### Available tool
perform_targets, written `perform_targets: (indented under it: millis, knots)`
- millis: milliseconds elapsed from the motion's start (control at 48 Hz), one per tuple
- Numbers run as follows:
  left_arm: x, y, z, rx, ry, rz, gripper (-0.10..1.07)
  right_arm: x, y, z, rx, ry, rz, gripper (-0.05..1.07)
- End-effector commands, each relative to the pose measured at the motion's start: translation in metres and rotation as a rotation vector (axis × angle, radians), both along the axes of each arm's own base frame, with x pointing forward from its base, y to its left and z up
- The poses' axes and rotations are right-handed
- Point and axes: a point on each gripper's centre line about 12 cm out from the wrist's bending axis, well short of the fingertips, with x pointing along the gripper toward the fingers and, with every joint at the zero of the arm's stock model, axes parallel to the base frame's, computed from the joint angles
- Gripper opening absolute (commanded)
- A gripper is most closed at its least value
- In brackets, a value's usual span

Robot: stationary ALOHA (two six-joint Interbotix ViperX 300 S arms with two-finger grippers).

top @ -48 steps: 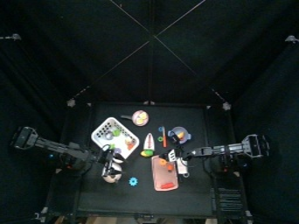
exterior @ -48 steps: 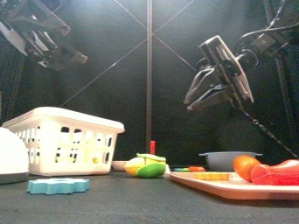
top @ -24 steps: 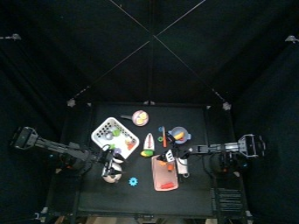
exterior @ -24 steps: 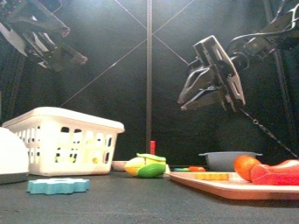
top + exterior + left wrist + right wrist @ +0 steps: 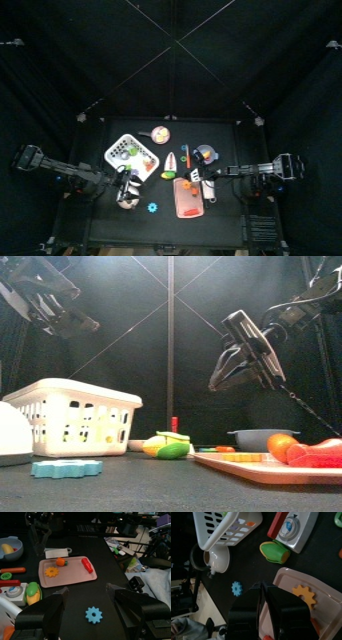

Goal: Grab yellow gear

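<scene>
The yellow gear (image 5: 52,571) lies flat on the pink tray (image 5: 72,579), next to an orange pepper and a red bottle. It also shows in the right wrist view (image 5: 304,592) and, edge-on, in the front view (image 5: 243,457). My right gripper (image 5: 262,588) hangs in the air above the tray's edge, jaws closed together and empty; in the front view (image 5: 249,364) it is well above the tray (image 5: 214,459). My left gripper (image 5: 90,604) is open and empty, high at the left (image 5: 60,311), over a blue gear (image 5: 94,615).
A white basket (image 5: 74,416) stands at the left, a grey bowl (image 5: 261,439) behind the tray. A corn cob and a green piece (image 5: 167,446) lie mid-table. A white cup (image 5: 214,559) and a kitchen timer (image 5: 294,524) lie left of the tray. The blue gear (image 5: 67,468) is near the front edge.
My right gripper has sunk a little and shifted slightly toward the tray. The left arm and all the objects have stayed where they were.
</scene>
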Motion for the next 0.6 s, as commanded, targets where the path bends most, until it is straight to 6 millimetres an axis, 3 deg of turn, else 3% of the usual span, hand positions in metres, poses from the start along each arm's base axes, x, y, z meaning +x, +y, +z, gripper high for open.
perform_targets:
  millis: [0, 250, 438, 583]
  knots:
    - [0.002, 0.0, 0.004, -0.003, -0.017, 0.001, 0.95, 0.0, -0.001, 0.012, -0.008, -0.036, -0.01, 0.53]
    - [0.002, 0.0, 0.004, -0.003, -0.017, 0.001, 0.95, 0.001, 0.001, 0.012, -0.011, -0.035, -0.009, 0.53]
    - [0.002, 0.0, 0.003, -0.002, -0.014, 0.003, 0.95, 0.011, 0.018, 0.028, 0.005, -0.084, 0.138, 0.53]
    - [0.002, 0.001, 0.003, -0.003, -0.012, 0.005, 0.95, 0.019, 0.021, 0.029, 0.017, -0.086, 0.171, 0.53]
